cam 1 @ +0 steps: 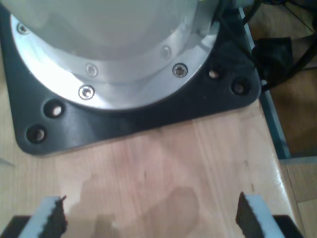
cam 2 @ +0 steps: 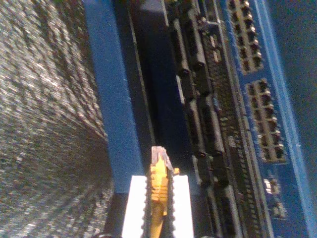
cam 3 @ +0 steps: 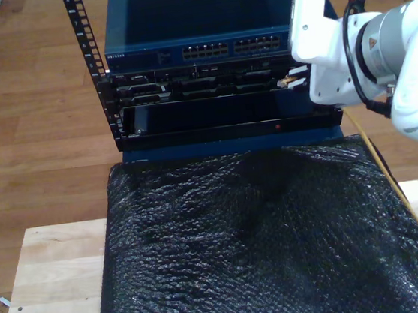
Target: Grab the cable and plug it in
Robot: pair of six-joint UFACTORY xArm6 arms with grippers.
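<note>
Our second gripper (cam 2: 157,208) is clamped on the cable (cam 2: 158,186), its clear plug (cam 2: 159,156) jutting past the fingertips toward the blue switch (cam 2: 270,124). Our first gripper (cam 1: 151,218) hangs open above the bench (cam 1: 163,163).

Even indoor light, soft blur in both wrist views, glare on black bubble wrap (cam 3: 265,248).

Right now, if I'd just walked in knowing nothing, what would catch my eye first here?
Probably the white arm at the exterior view's right, with my second gripper shut on the yellow cable, its clear plug aimed at the blue network switch in the rack. Next, the crinkly black sheet over the wooden table. My first gripper hangs open above bare wood beside a black base plate.
</note>
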